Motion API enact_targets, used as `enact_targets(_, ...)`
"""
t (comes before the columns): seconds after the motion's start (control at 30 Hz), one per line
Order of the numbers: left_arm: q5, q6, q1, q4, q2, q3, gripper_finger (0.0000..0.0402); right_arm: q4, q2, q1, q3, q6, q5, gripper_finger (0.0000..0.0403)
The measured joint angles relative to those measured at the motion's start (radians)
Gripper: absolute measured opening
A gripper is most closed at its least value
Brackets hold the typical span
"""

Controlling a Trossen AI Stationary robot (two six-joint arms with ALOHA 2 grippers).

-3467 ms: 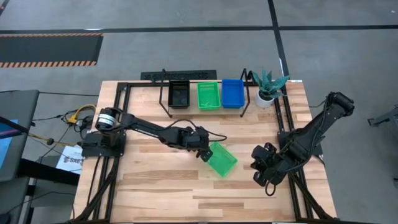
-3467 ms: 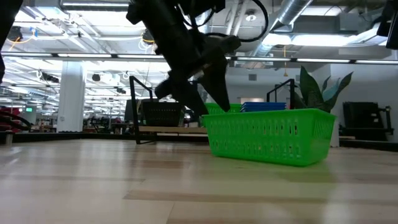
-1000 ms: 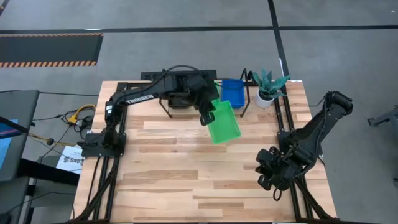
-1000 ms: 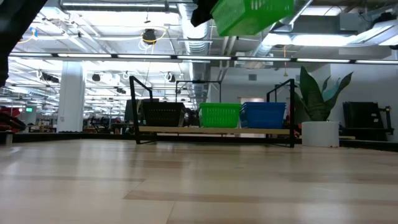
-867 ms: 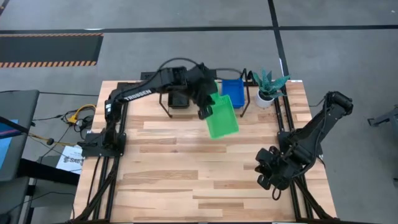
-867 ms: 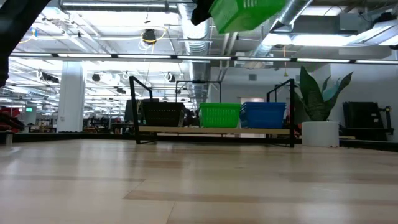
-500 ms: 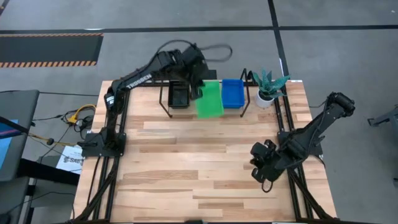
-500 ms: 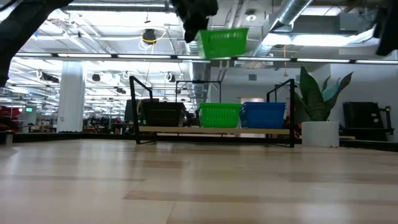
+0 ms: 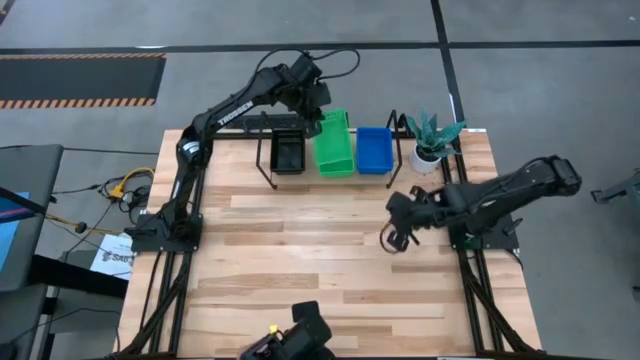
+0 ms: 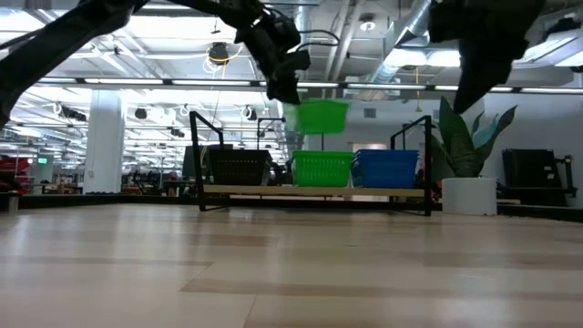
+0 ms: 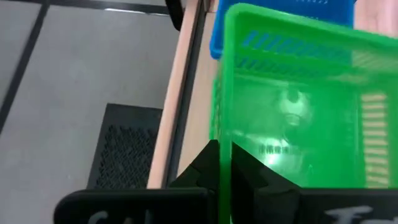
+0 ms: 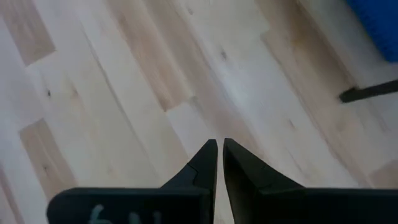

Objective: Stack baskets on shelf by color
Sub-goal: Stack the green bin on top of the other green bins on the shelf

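On the shelf (image 10: 314, 189) at the table's far edge stand a black basket (image 9: 288, 153), a green basket (image 10: 322, 169) and a blue basket (image 9: 375, 150). A second green basket (image 9: 333, 145) hangs over the shelf's green one, and my left gripper (image 9: 318, 112) is shut on it. The low view shows a gap between the two green baskets. Above bare tabletop right of the middle, my right gripper (image 9: 393, 237) is shut with nothing in it. My left gripper pinches the rim of one side wall (image 11: 222, 134) of the green basket near a corner, one finger inside and one outside. The fingers reach it from the far left. The basket hangs clear above the shelf's green basket, about level, its open side up.
A white pot with a plant (image 9: 430, 142) stands right of the shelf. A dark object (image 9: 300, 335) shows at the table's near edge. The shelf's black wire frame (image 10: 205, 150) rises at both ends. Bare wood (image 9: 300, 250) fills the table's middle.
My left gripper has carried the green basket toward the far edge and up, from in front of the shelf to over the shelf's green basket, turning its long sides far to near. My right gripper has moved from the near right toward the table's middle. The dark object has appeared.
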Motion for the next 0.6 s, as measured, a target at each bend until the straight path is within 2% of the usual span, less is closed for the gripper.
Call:
enact_targets(0.27,0.013,0.076,0.005,0.022,0.001,0.002,0.0,0.021,-0.084,-0.149,0.001,-0.143,-0.058,0.0053)
enact_targets(0.43,0.11,0.086,0.011,0.026,0.001,0.002,0.0,0.051,-0.148,-0.231,0.001,-0.158,-0.081,0.0053)
enact_targets(0.6,0.147,0.067,0.011,0.024,0.001,0.001,0.0,0.068,-0.195,-0.284,0.001,-0.2,-0.086,0.0053)
